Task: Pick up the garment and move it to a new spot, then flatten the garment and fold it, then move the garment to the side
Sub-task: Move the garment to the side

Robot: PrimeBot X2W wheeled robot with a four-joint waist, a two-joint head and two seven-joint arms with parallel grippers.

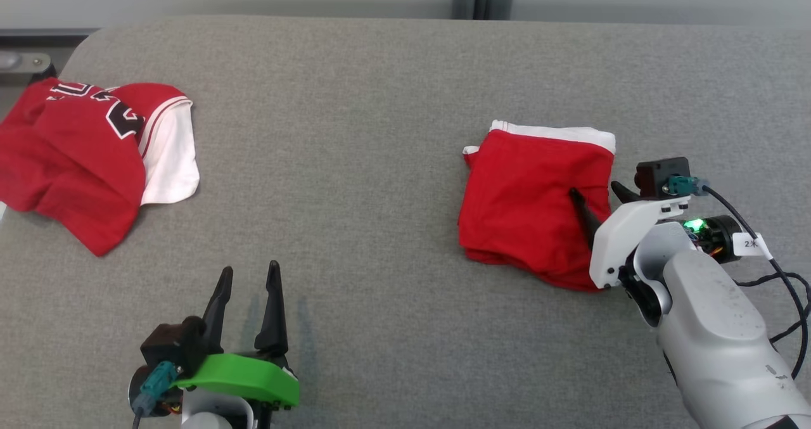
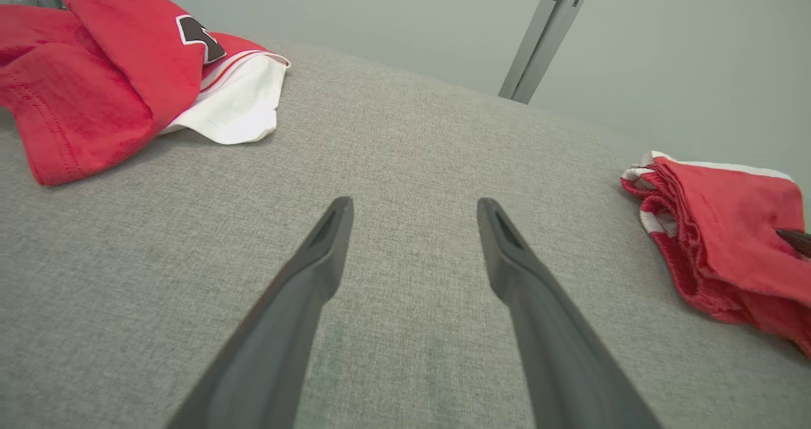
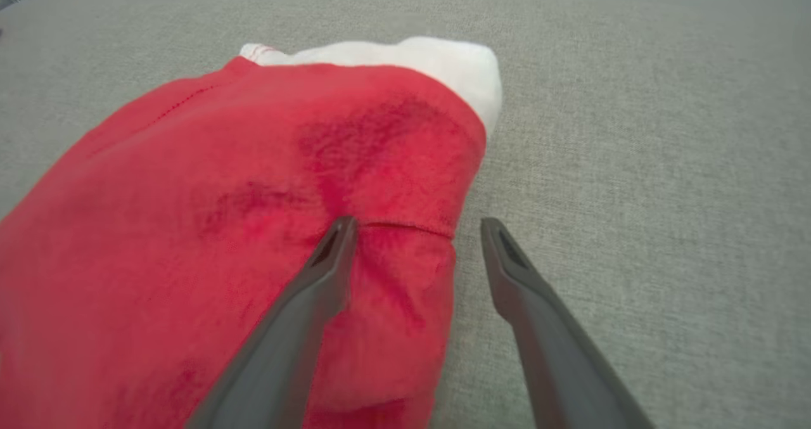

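Main risk: right gripper (image 1: 594, 189) sits w/ jaws spread wide, gripping nothing, astride the right edge of the folded garment (image 1: 532, 201), one finger over the red cloth, the other over bare worktop (image 1: 355, 131). If it shuts here it'd prob. nip just the top layer or two, and any lift would peel the stack open & undo the fold. If it backs off w/ the inner finger dragging on the soft knit, the top layer could slide or ruck up. Can't tell if that finger presses the cloth or hangs just above it. Left gripper (image 1: 250, 269) is well apart at near-left, jaws also wide & empty. Garment lies right of centre on the worktop: red, white band along far edge, folded to a rough rectangle, several layers showing at its left edge, near edge a bit uneven. Looks folded already, so prob. only the move aside is left. A second red jersey (image 1: 76, 156) w/ black numerals lies crumpled far left.
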